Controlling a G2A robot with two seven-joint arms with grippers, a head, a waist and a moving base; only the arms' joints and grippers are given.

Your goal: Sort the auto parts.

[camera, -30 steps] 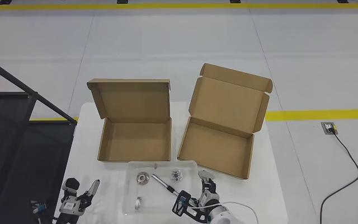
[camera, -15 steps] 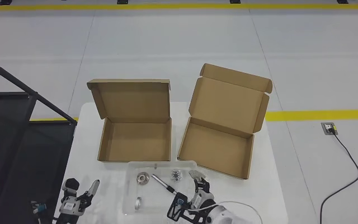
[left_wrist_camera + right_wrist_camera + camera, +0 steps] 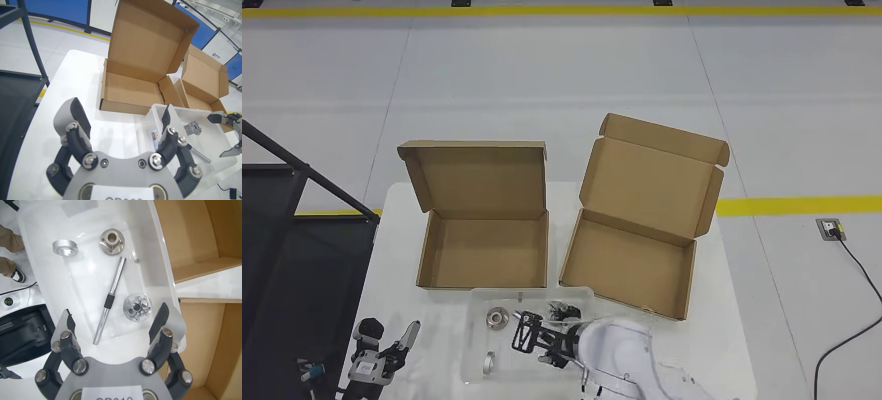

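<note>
1. The worktop (image 3: 402, 310) is white and carries two open cardboard boxes, both empty: the left box (image 3: 482, 250) and the right box (image 3: 627, 265). Both are set at the far side of the bin.
2. The bin (image 3: 83, 279) is clear plastic and lies at the near edge, just in front of the boxes. All four parts are held in it, none of them sorted yet.
3. The right tool (image 3: 116, 311) is positioned over the bin with its jaws spread wide and nothing gripped. The near end of the rod and the hub lie below the gap.
4. The left tool (image 3: 121, 106) is held open and empty above the worktop, beside the bin.
5. The rod (image 3: 109, 300) is a polished steel shaft with a black sleeve near its middle. It is judged stiff, slippery and liable to roll. It should be gripped across its axis at the sleeve, where balance and friction are best.
6. The flange (image 3: 112, 242) lies flat with its boss upward. It is judged dense and rigid, and the boss offers the surest hold.
7. The hub (image 3: 137, 308) is toothed on its upper face. It should be gripped across the outer rim.
8. The collar (image 3: 64, 247) is low and smooth, so it is likely to slip. It should be gripped across its outer diameter.
</note>
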